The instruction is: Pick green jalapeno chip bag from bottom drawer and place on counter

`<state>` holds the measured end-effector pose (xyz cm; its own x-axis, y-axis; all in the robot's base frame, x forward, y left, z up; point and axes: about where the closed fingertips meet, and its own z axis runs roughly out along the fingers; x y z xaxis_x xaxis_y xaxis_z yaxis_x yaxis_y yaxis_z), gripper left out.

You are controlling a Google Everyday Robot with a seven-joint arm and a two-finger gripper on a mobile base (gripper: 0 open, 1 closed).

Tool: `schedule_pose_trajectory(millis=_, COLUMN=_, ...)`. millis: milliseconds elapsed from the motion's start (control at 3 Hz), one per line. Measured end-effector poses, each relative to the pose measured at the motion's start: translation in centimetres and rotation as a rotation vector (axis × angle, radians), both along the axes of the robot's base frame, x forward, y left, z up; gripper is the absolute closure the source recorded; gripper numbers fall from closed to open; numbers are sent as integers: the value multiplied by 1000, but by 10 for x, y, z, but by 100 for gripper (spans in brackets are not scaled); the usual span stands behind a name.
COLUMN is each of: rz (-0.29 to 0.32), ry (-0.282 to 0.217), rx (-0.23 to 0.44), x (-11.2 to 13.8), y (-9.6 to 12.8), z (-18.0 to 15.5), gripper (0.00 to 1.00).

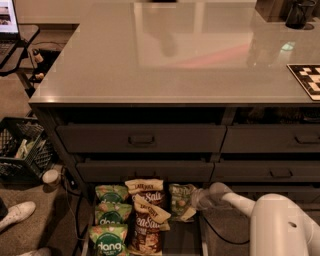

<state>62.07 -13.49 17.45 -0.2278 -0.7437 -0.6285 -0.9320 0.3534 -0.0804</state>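
The green jalapeno chip bag (180, 199) is a small pale-green bag standing at the right side of the open bottom drawer (176, 243), next to brown-and-cream Sea Salt bags (148, 220). My gripper (195, 200) reaches in from the right, low in front of the cabinet, and its tip is against the bag's right edge. My white arm (280, 225) fills the lower right corner. The glossy grey counter (180, 55) spans the top of the cabinet, well above the gripper.
Green "dang" bags (110, 230) fill the drawer's left side. Two rows of closed dark drawers (142, 139) sit above it. A checkered board (307, 79) lies on the counter's right edge, a dark container (299, 12) at the back right. A black crate (22, 150), a shoe (17, 212) and cables lie on the floor at left.
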Motion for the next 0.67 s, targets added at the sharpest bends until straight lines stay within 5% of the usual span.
schedule_pose_trajectory(millis=667, rz=22, ry=77, rx=-15, x=2, y=-3, z=-35, gripper=0)
